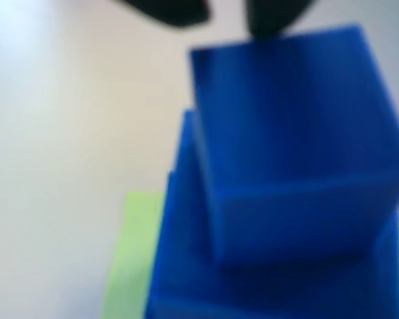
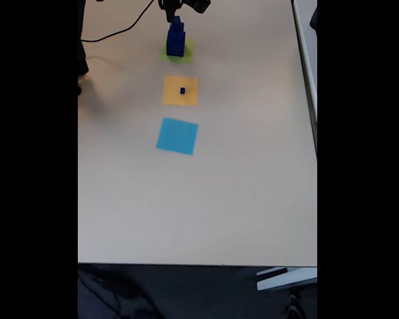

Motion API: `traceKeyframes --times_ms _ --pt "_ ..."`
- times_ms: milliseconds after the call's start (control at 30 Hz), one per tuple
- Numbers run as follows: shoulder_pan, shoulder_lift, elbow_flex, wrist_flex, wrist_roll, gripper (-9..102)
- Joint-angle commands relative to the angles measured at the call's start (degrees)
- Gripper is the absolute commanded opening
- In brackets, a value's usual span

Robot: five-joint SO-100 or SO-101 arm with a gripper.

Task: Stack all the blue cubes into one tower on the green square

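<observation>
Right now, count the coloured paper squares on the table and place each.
3, in a line in the fixed view: the green square farthest, under the blue tower; the orange square in the middle; the light-blue square nearest.

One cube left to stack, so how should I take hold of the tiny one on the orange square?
Come straight down on the tiny cube and pinch two opposite side faces, low. It sits flat, alone near the middle of the orange square, so every side looks free; it is too small to judge its turn. The hand is at the tower.
</observation>
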Motion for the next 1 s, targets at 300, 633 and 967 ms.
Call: traceKeyframes --times_ms 300,633,967 --pt "0.3 0.1 -3.9 0.3 -0.1 0" --pt "-0.1 -0.3 -4.4 0.3 0.6 0" --pt "-0.8 -0.4 -4.5 0.3 2.1 0"
